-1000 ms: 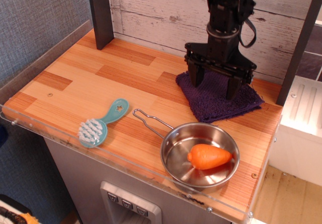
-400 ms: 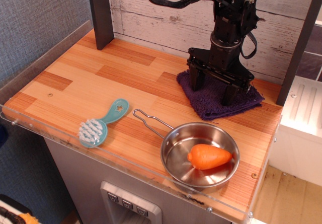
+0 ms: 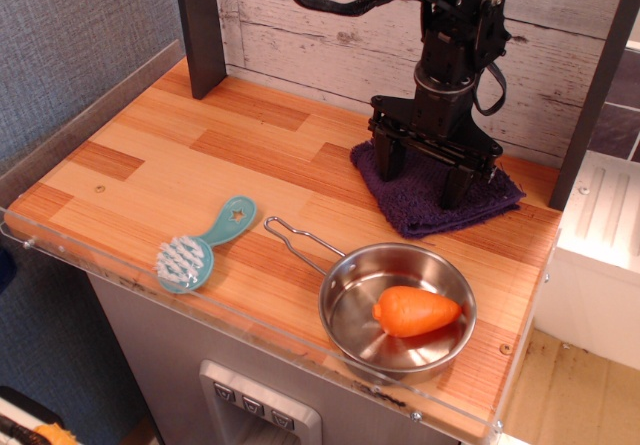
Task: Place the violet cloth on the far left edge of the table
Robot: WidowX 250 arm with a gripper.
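Observation:
The violet cloth lies flat at the back right of the wooden table, a dark purple fuzzy square. My black gripper stands straight down on it. Its two fingers are spread wide, one near the cloth's left edge and one near its right side, with their tips pressed into the pile. Nothing is held between them. The middle of the cloth behind the gripper is partly hidden.
A steel pan with an orange carrot sits at the front right, its wire handle pointing left. A teal brush lies at the front middle. A dark post stands at the back left. A clear acrylic rim lines the edges.
The gripper has come down from just above the cloth until its open fingertips rest in the pile. The cloth, pan, carrot and brush have not moved.

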